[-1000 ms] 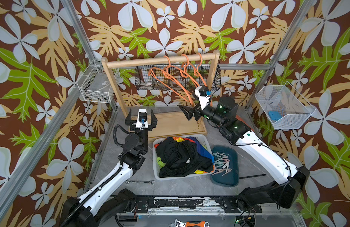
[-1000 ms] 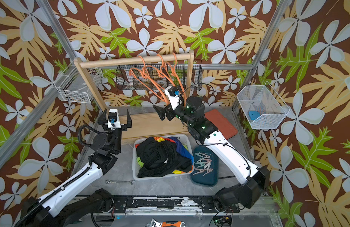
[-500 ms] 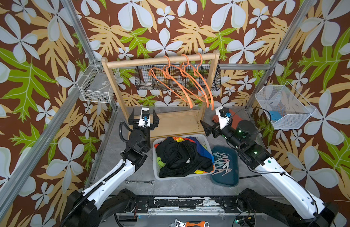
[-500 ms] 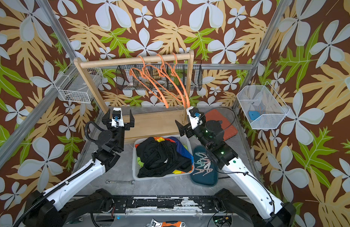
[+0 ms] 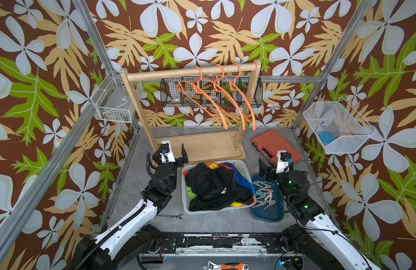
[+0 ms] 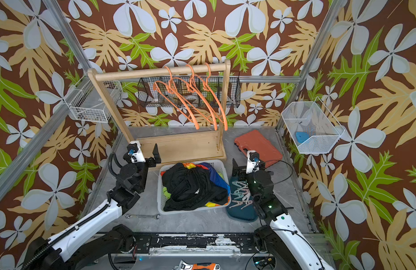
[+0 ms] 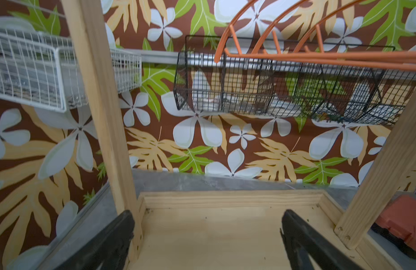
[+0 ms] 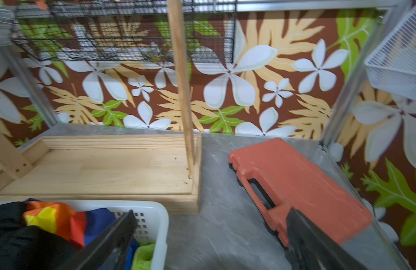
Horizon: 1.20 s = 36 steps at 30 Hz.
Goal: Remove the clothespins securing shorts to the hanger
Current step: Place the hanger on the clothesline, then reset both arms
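Black shorts (image 5: 211, 184) in white basket (image 5: 185, 201), clothespins (image 5: 264, 195) on tray (image 5: 270, 214) (teal)

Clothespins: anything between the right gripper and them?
Nothing visible. The clothespins lie uncovered in the blue tray beside the basket. The right gripper, open and empty, hovers near the tray's far end. The hangers are bare.
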Each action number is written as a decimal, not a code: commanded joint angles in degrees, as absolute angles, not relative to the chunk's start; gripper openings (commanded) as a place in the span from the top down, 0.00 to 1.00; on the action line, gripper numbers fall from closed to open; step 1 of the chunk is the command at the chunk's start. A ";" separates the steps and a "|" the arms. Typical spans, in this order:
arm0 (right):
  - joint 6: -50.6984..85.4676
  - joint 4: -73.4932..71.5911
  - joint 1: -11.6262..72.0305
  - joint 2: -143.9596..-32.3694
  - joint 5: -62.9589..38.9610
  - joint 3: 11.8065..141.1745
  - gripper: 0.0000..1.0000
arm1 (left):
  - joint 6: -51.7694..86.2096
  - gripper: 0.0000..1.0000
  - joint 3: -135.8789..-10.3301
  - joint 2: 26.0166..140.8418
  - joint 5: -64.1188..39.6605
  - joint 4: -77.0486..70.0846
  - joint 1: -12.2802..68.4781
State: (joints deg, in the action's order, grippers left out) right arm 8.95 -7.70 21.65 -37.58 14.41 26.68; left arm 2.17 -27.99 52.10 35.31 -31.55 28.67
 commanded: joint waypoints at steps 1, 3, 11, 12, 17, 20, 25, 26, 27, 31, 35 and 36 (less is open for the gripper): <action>13.83 -9.77 21.46 -34.77 25.38 22.61 0.01 | 9.32 0.00 -21.87 47.55 40.11 -34.23 28.65; 15.06 -10.10 21.46 -32.31 29.98 19.01 0.00 | 11.30 0.00 -16.72 43.89 43.23 -35.12 28.70; 17.65 -14.80 18.39 -34.86 38.58 12.84 0.01 | 7.39 0.00 -5.26 40.07 51.34 -44.20 28.69; 18.04 -15.94 17.42 -36.82 39.52 12.75 0.01 | 6.19 0.00 -5.41 40.63 51.55 -44.38 28.59; 21.88 -19.40 10.45 -46.34 39.91 14.09 0.00 | 0.81 0.00 -2.33 46.56 53.78 -56.64 26.96; 21.30 -23.62 8.14 -51.65 41.05 14.50 0.00 | 2.02 0.00 0.69 50.37 52.07 -62.73 23.06; 19.94 -32.12 7.18 -61.18 47.37 14.50 0.00 | 8.03 0.00 0.83 54.32 44.07 -64.51 14.44; 19.54 -33.81 7.04 -63.01 47.78 14.61 0.01 | 7.60 0.00 0.94 55.86 44.07 -66.20 14.08; 18.98 -35.38 6.74 -65.29 47.98 14.91 0.00 | 6.47 0.00 0.89 57.76 44.26 -68.51 13.90; 16.62 -39.22 6.22 -73.68 47.48 17.84 0.00 | 4.79 0.00 1.60 66.19 40.43 -80.25 12.46; 13.64 -41.82 6.24 -78.24 42.86 20.52 0.01 | 3.00 0.00 -1.44 74.11 33.08 -82.85 11.07; 12.79 -44.06 5.99 -79.23 42.30 20.45 0.00 | 3.36 0.00 -2.43 73.62 32.08 -79.85 11.01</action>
